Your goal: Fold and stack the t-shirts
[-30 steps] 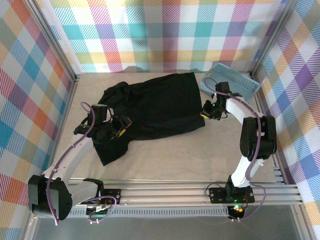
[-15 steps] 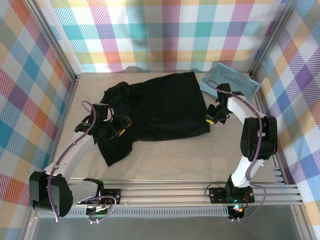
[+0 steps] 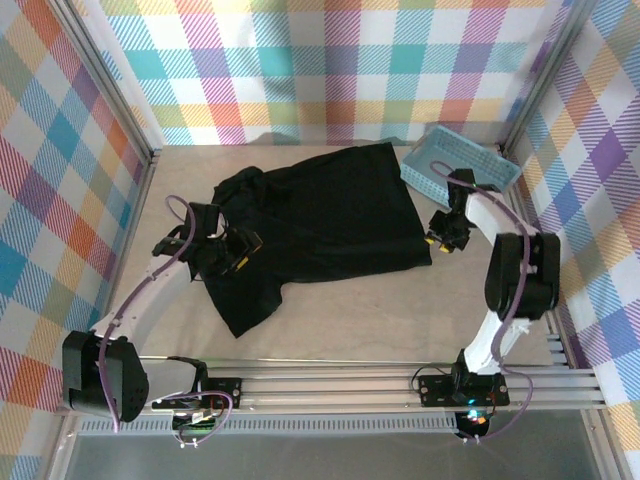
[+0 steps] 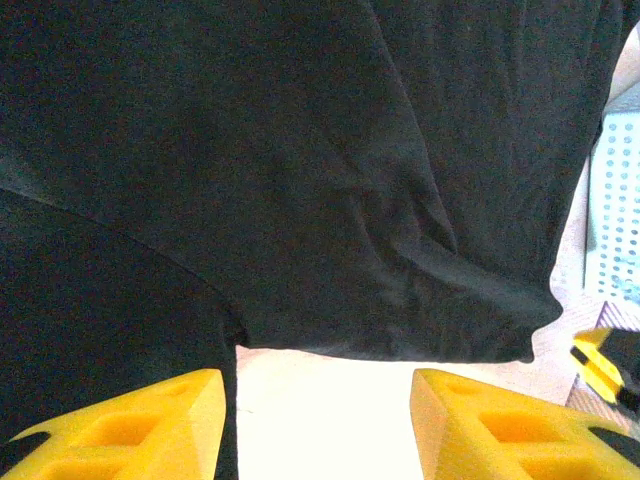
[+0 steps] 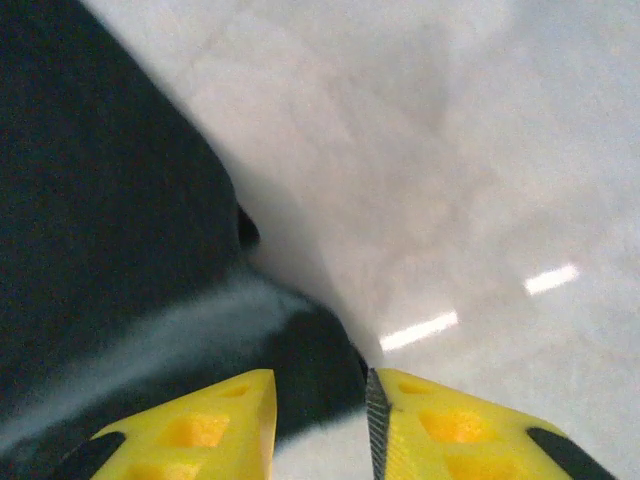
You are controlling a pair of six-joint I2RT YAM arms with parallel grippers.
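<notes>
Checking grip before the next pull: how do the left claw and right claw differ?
The left claw is open wide; the right claw is partly open, not pinching the t-shirt corner. The left claw is over its sleeve end, the right claw at its hem corner. Both are yellow-tipped.

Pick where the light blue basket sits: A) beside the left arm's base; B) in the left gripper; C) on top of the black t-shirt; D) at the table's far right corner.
D: the light blue mesh basket lies in the far right corner of the table, right of the black t-shirt.
</notes>
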